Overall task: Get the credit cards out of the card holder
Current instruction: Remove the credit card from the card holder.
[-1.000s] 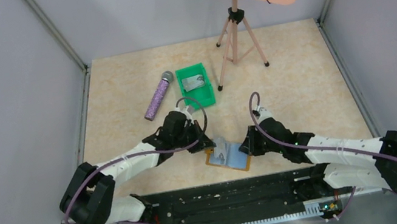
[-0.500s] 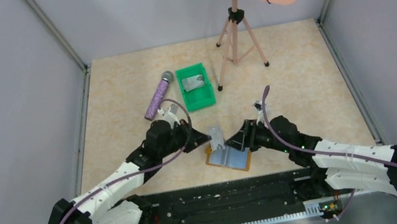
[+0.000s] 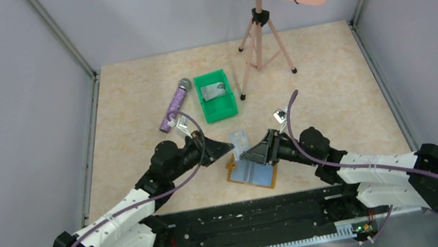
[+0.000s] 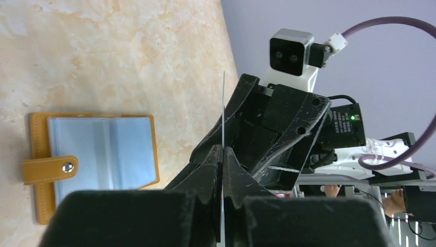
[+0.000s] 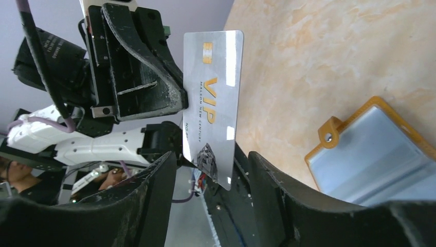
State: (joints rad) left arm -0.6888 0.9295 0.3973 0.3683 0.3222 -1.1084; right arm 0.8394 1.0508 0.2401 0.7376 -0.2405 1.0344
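Observation:
The card holder (image 3: 254, 174) lies open on the table between both arms, tan with pale blue pockets (image 4: 103, 154) (image 5: 375, 149). Just above its far edge hangs a silvery credit card (image 3: 240, 140), with my left gripper (image 3: 229, 148) shut on it. The left wrist view shows that card edge-on (image 4: 223, 103), pinched between the jaws of the left gripper (image 4: 223, 149). My right gripper (image 3: 255, 153) faces it, open. In the right wrist view the card (image 5: 213, 98), marked VIP, stands between the spread fingers of the right gripper (image 5: 212, 159) without touching them. A second card (image 3: 216, 89) lies in the green bin.
The green bin (image 3: 207, 108) sits beyond the card holder, with a purple microphone (image 3: 174, 105) to its left. A tripod music stand (image 3: 264, 41) rises at the back right. Grey walls enclose the table on three sides.
The right gripper has opened and let go of the card holder. The left gripper, shut on the card, has drawn it up and away from the card holder, and the left arm has risen.

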